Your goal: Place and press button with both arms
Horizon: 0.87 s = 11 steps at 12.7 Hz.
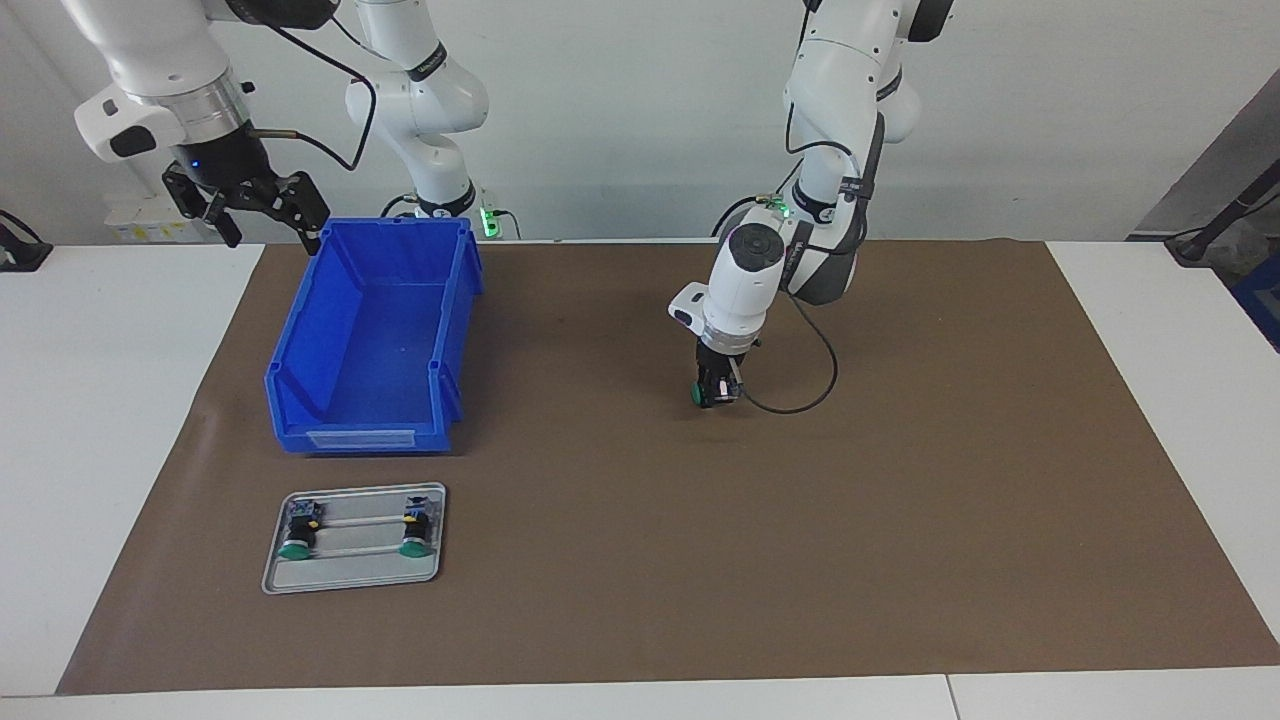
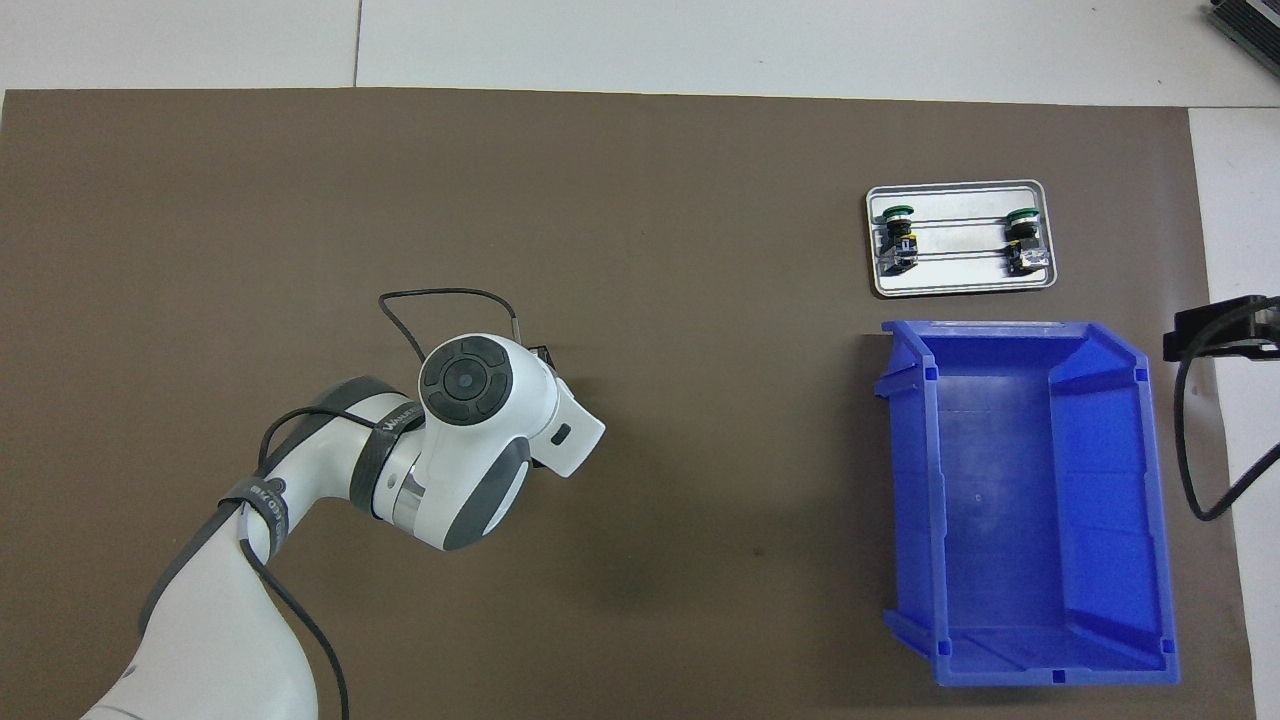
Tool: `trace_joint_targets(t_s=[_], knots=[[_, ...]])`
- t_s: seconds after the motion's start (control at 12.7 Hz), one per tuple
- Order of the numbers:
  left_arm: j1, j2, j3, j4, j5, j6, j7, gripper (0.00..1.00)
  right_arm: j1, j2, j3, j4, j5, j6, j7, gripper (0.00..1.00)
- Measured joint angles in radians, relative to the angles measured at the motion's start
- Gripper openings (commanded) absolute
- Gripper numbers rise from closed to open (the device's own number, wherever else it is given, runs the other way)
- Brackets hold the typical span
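Facing view: a small green-capped, black-bodied push button (image 1: 703, 393) is seen on the brown paper mat (image 1: 900, 480), between the fingertips of the left gripper (image 1: 717, 390), pointed straight down; whether the grip is complete cannot be told. The cap lies toward nine o'clock, so the long axis appears roughly level. The right gripper (image 1: 262, 205) waits, spread wide, above the rim of the blue plastic bin (image 1: 372, 330); the left arm is much nearer.

Overhead view: the button is hidden under the left wrist. Two like buttons (image 2: 898, 236) rest on the grey metal tray (image 2: 960, 287), at twelve o'clock from the bin.
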Motion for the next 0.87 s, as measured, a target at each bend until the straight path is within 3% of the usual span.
trace_joint_targets(t_s=[0.55, 0.87], knots=[[0.017, 0.002, 0.011, 0.042, -0.003, 0.004, 0.008, 0.12, 0.0, 0.0, 0.0, 0.0, 0.0, 0.0, 0.0, 1.0], [0.062, 0.011, 0.012, 0.112, -0.199, -0.01, 0.036, 0.11, 0.0, 0.0, 0.0, 0.0, 0.0, 0.0, 0.0, 1.0]])
